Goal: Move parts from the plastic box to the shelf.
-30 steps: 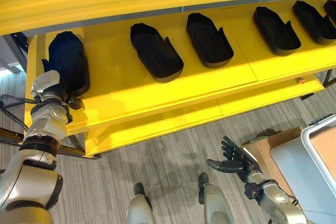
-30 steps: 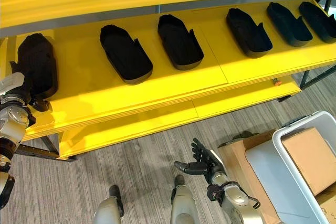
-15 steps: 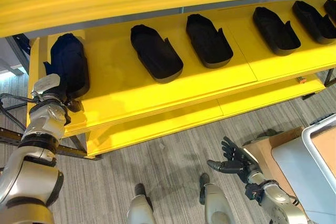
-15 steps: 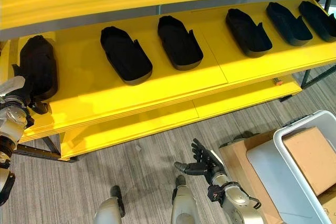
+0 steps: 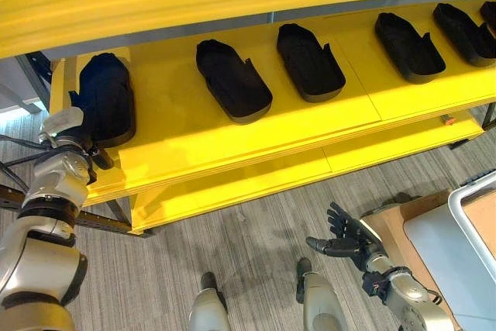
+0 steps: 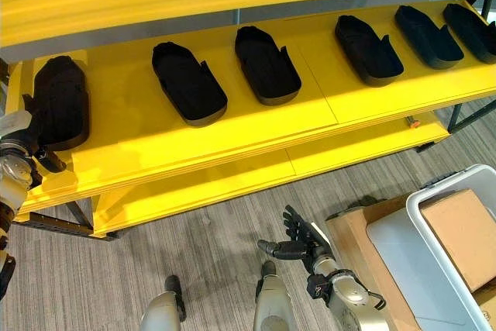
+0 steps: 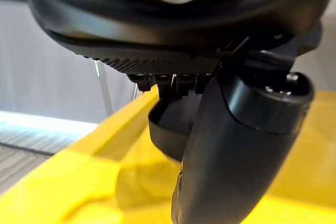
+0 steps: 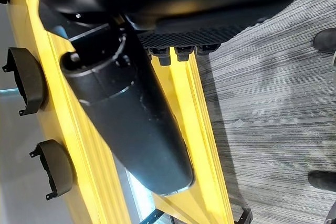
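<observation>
Several black shoe-shaped parts lie in a row on the yellow shelf (image 5: 194,141). The leftmost part (image 5: 105,98) sits at the shelf's left end. My left hand (image 5: 71,151), with a white cover on its back, is at the shelf's front left corner just below that part, fingers relaxed and holding nothing. In the left wrist view its thumb (image 7: 236,145) stands before the same part (image 7: 168,129). My right hand (image 6: 304,246) hangs open and empty low over the floor, beside the plastic box (image 6: 422,199) at the lower right.
More parts (image 5: 232,79), (image 5: 310,60), (image 5: 408,46) take up the shelf to the right, with bare yellow board between the leftmost two. A lower yellow shelf board (image 5: 256,180) juts out beneath. The plastic box holds a cardboard carton (image 6: 457,226) and rests on brown cardboard (image 6: 349,230).
My left hand has drawn back a little from the leftmost part, toward the shelf's corner. The right hand has stayed put. The view has shifted slightly.
</observation>
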Robot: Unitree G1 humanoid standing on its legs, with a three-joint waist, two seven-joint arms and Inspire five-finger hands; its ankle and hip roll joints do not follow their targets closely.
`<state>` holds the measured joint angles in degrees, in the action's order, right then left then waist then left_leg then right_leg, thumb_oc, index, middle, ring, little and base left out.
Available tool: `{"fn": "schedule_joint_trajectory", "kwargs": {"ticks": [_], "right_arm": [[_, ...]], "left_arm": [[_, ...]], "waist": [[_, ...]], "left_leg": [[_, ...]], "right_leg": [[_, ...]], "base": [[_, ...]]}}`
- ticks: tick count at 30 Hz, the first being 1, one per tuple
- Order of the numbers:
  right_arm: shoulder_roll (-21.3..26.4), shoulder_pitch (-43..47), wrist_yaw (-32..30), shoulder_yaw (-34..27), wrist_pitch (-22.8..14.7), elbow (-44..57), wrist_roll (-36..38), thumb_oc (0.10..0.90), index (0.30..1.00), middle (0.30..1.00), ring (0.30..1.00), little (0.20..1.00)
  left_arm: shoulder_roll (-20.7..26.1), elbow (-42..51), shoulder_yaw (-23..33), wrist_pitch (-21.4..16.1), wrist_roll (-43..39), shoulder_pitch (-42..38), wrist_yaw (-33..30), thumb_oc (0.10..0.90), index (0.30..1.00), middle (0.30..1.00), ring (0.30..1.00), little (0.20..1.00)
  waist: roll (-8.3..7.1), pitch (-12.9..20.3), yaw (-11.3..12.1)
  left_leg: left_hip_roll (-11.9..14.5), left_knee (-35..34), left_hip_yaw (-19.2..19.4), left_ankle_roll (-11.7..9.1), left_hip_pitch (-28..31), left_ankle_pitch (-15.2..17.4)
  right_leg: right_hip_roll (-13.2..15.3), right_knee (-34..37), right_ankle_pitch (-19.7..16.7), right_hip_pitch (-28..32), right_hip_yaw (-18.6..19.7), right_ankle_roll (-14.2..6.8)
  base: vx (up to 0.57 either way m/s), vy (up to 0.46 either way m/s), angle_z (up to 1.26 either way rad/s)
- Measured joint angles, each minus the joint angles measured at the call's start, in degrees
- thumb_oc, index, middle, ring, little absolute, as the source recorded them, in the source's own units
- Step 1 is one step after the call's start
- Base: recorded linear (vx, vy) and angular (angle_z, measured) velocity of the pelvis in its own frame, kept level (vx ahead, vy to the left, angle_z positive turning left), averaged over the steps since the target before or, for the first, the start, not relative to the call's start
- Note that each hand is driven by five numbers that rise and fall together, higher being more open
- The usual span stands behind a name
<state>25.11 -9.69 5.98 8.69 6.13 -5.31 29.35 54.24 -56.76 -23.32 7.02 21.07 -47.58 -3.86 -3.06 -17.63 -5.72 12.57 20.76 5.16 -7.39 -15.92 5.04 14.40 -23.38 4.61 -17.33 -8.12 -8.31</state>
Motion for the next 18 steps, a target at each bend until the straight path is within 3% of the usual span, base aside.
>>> {"fn": "schedule_joint_trajectory", "kwargs": {"ticks": [5,7,9,10,11,18], "right_arm": [[-0.02,-0.06,-0.08,-0.13,-0.57,-0.02,0.00,0.900,1.000,1.000,1.000,1.000],[-0.06,-0.93,-0.14,-0.52,-0.77,-0.18,-0.02,0.900,1.000,1.000,1.000,1.000],[-0.16,-0.51,-0.15,-0.57,-0.81,-0.15,-0.07,0.900,1.000,1.000,1.000,1.000],[-0.68,-0.66,-0.02,-1.23,-0.79,0.04,-0.12,0.900,1.000,1.000,1.000,1.000],[-1.18,-1.29,-0.10,-2.34,-0.78,-0.05,-0.14,0.900,1.000,1.000,1.000,1.000],[-1.22,-1.38,-0.19,-3.98,-0.67,-0.53,-1.27,0.900,1.000,1.000,1.000,1.000]], "left_arm": [[3.42,8.85,1.25,0.21,0.00,2.89,-1.32,0.900,1.000,1.000,1.000,1.000],[3.76,19.42,5.74,-0.08,0.11,7.48,-3.56,0.900,1.000,1.000,1.000,1.000],[3.86,24.31,8.55,0.65,0.41,11.55,-4.09,0.900,1.000,1.000,1.000,1.000],[3.80,33.48,16.17,1.59,0.96,19.66,-4.21,0.900,1.000,1.000,1.000,1.000],[3.67,38.77,20.28,0.50,2.59,24.60,-4.90,0.900,1.000,1.000,1.000,1.000],[3.56,38.76,22.51,1.41,4.62,27.11,-5.81,0.900,1.000,1.000,1.000,1.000]], "waist": [[0.02,0.01,0.73],[0.10,0.05,1.31],[0.27,0.14,1.78],[0.27,0.14,1.49],[0.29,0.15,1.65],[1.11,0.67,3.15]], "left_leg": [[-0.10,-0.06,-0.10,0.02,0.08,-0.03],[-0.69,-0.10,-0.67,0.07,0.13,-0.06],[-0.88,-0.17,-0.73,0.09,0.18,-0.04],[-0.82,-0.23,-0.61,0.20,0.21,0.07],[-0.87,-0.28,-0.62,0.20,0.41,0.06],[-0.89,-0.56,-0.76,0.22,1.03,0.10]], "right_leg": [[-0.03,-0.11,0.07,0.13,-0.17,-0.01],[0.36,-0.43,0.49,0.38,-0.43,-0.10],[0.68,-0.83,0.81,0.42,-0.50,-0.19],[0.64,-0.61,0.84,0.39,-0.50,-0.14],[0.66,-0.72,0.96,0.46,-0.50,-0.20],[0.89,-1.45,1.68,0.73,-0.58,-0.23]], "base": [[0.00,0.000,0.00],[0.02,-0.004,0.13],[0.04,0.002,0.07],[0.00,0.000,0.00],[0.00,0.000,0.00],[0.01,0.000,0.01]]}}
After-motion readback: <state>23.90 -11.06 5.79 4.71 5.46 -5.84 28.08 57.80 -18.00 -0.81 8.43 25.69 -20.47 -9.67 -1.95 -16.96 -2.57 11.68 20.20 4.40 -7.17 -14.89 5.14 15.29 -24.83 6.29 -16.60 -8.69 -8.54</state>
